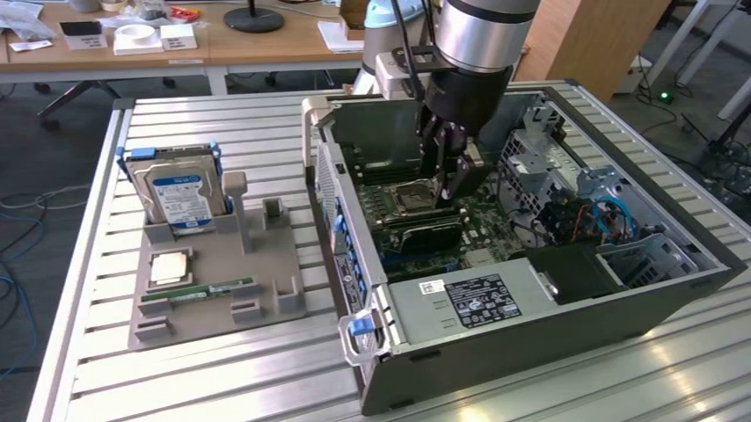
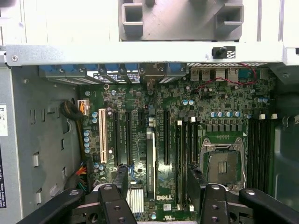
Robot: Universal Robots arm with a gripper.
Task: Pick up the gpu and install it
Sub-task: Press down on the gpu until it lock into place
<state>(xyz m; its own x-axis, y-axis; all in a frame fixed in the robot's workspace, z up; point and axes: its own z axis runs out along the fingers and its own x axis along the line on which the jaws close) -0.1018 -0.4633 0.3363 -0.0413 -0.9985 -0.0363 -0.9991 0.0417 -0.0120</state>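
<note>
Dark card: we take this for the gpu (image 1: 425,232); it stands on edge across the motherboard (image 1: 493,236), inside the open computer case (image 1: 516,347).
Card from the wrist: we see the gpu (image 2: 150,163) edge-on as a pale narrow strip among the long slots. We cannot tell whether it is pushed fully home.
Gripper: the gripper (image 1: 453,195) hangs inside the case just above the card, and in the wrist view (image 2: 156,176) the card's strip runs up between its two sides.
Jaws: spread wide; we see one black finger on each side of the strip with bare board between, pinching nothing.
Fingers: the fingertips (image 2: 118,173) stand apart from the card's edge.
Socket: the CPU socket (image 2: 224,161) lies beside the slots, its metal frame showing.
Power supply: a grey box with a black label (image 1: 476,301) sits at the case's near end in the exterior view.
Tray: a grey moulded tray (image 1: 276,303) lies on the slatted table (image 1: 223,387), to the exterior view's left of the case.
Tray contents: a hard drive (image 1: 176,195) with a blue-white label stands upright, and a green RAM stick (image 1: 200,292) stands on its long edge.
</note>
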